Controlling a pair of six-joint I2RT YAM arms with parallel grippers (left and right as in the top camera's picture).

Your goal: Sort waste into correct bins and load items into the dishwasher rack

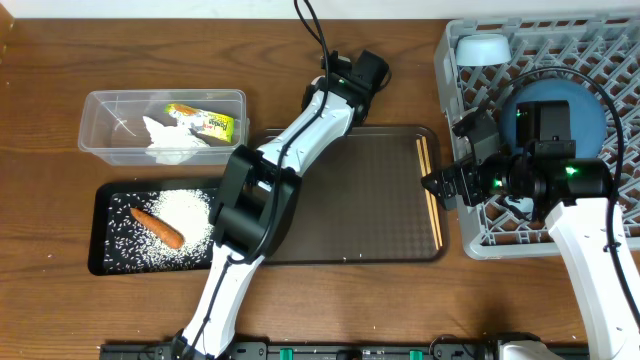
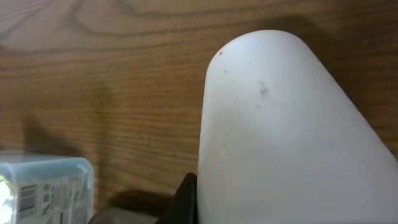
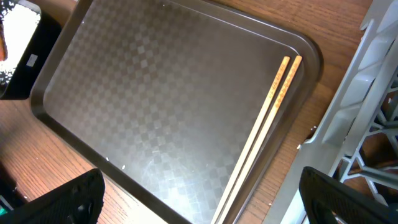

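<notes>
Left gripper (image 1: 348, 74) clamps white cup (image 2: 280, 137); right gripper (image 3: 205, 196) spread wide above chopsticks (image 3: 267, 124) on brown tray (image 3: 155, 93).

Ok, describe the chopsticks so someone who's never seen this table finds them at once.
Find the big brown serving tray in the middle of the table. Along its right edge, on the side nearest the grey rack, lie the chopsticks, side by side. They are two thin pale wooden sticks, the only long straight things on that dark tray.
</notes>
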